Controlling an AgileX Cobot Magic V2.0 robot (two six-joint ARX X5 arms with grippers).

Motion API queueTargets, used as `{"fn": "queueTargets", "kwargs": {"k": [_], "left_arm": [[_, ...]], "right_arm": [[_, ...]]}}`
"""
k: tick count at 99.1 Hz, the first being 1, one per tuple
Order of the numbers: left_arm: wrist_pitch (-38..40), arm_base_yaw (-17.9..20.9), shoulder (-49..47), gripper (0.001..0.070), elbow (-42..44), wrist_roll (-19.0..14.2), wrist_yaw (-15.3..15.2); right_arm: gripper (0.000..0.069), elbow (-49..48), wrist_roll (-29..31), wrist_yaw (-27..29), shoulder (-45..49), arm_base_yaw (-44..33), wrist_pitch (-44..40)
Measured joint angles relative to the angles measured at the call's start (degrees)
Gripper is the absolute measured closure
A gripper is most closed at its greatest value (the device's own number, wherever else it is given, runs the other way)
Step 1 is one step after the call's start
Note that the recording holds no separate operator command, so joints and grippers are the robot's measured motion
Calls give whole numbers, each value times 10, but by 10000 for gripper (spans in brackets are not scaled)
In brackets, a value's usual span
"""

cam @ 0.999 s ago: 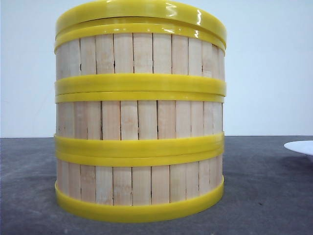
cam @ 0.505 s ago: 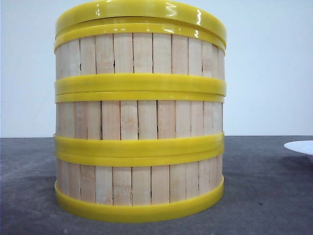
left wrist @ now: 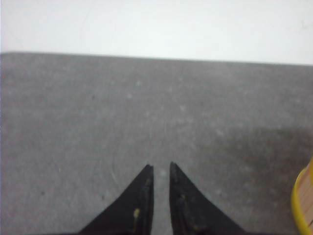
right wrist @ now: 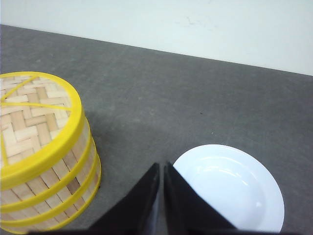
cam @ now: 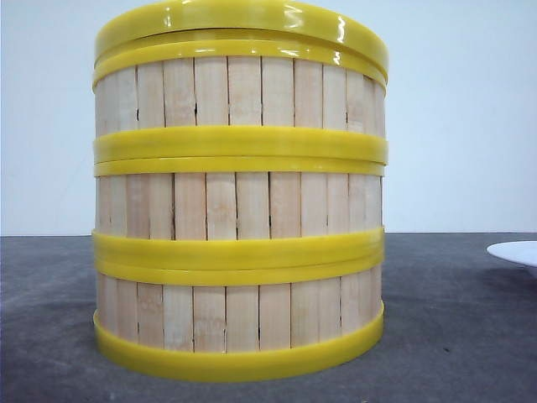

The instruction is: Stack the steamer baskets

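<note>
Three steamer baskets stand stacked in one column on the dark table: the bottom basket (cam: 239, 315), the middle basket (cam: 239, 197) and the top basket (cam: 239, 92). In the right wrist view the stack (right wrist: 49, 178) is seen from above, off to one side of my right gripper (right wrist: 162, 164), which is shut and holds nothing. My left gripper (left wrist: 161, 166) hovers over bare table with only a thin slit between its fingers and nothing in it. A sliver of a basket's rim (left wrist: 299, 203) shows at the edge of that view. Neither gripper appears in the front view.
A flat yellow-rimmed lid (cam: 243, 21) with a woven top (right wrist: 29, 122) caps the stack. A white plate (right wrist: 230, 188) lies right of the stack, close to my right gripper; its edge (cam: 516, 250) shows in the front view. A pale wall stands behind the table.
</note>
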Motion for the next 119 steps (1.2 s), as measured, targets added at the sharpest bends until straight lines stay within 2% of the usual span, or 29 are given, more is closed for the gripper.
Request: {"fn": "queueTargets", "kwargs": {"k": [13, 44, 56, 119], "left_arm": [[0, 0, -14, 677, -22, -6, -21], [19, -10, -23, 677, -51, -14, -23], [27, -16, -23, 677, -54, -14, -37], [29, -16, -23, 677, -54, -4, -37]], "right_arm": [[681, 0, 0, 0, 0, 0, 0], [681, 0, 0, 0, 0, 0, 0], [681, 0, 0, 0, 0, 0, 0], [681, 0, 0, 0, 0, 0, 0]]}}
